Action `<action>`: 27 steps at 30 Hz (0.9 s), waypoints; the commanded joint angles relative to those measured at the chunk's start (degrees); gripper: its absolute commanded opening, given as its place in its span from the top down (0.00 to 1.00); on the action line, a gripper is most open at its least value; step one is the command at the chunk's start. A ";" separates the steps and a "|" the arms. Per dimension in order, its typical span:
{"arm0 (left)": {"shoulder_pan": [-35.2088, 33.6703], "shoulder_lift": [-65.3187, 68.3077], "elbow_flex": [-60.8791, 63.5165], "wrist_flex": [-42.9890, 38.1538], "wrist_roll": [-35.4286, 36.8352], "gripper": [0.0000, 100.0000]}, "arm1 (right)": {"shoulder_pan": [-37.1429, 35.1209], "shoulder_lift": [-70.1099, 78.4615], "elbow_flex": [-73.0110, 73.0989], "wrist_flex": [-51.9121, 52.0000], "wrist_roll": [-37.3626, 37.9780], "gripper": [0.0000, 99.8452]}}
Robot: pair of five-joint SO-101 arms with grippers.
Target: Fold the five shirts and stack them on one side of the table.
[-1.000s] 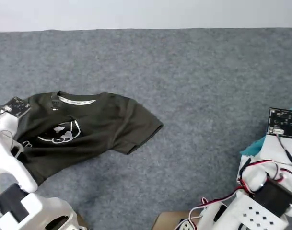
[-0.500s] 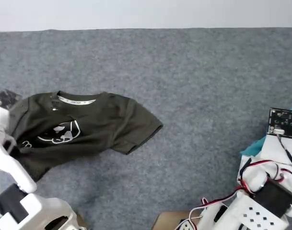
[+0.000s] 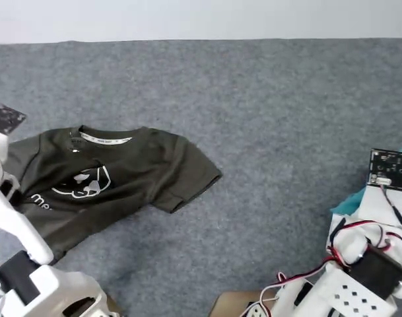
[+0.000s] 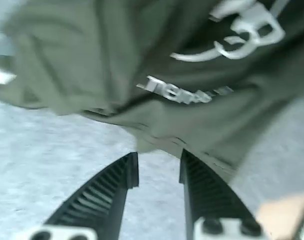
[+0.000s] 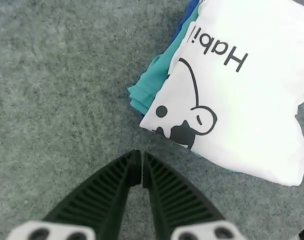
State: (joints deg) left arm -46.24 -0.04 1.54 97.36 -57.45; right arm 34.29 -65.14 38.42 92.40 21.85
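A dark olive shirt (image 3: 115, 175) with a white print lies face up on the left half of the grey table, one sleeve pointing toward the middle. My left arm (image 3: 16, 224) stands over its left edge. In the left wrist view the left gripper (image 4: 157, 159) is partly open well above the table, its tips at the hem of the olive shirt (image 4: 191, 60), with bare table showing between the fingers. A folded stack, a white printed shirt (image 5: 241, 90) on teal (image 5: 152, 85) and blue ones, lies beside my right gripper (image 5: 142, 156), which is shut and empty.
The teal edge of the stack (image 3: 351, 201) peeks out from under the right arm (image 3: 366, 264) at the table's right side. A brown cardboard piece (image 3: 230, 305) lies at the front edge. The grey mat's back edge (image 3: 201, 41) meets a pale wall.
My left arm rose a little, and the olive shirt's left side spread out leftward; its right sleeve slid slightly left. The right arm kept still.
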 commanded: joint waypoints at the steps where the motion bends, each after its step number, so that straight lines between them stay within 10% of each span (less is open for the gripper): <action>1: 0.18 -1.32 1.89 3.25 -3.25 0.86 | -0.66 -0.92 -0.26 -0.48 0.09 0.99; 12: -0.97 -10.37 25.98 2.64 -16.35 0.86 | -0.66 -0.92 -0.18 -0.48 0.09 0.99; 27: -2.81 -10.46 36.88 -21.63 -17.32 0.78 | -0.66 -0.92 -0.18 -0.48 0.18 0.99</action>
State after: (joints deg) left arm -48.35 -8.40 37.93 79.52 -74.07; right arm 34.29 -65.14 38.42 92.40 21.85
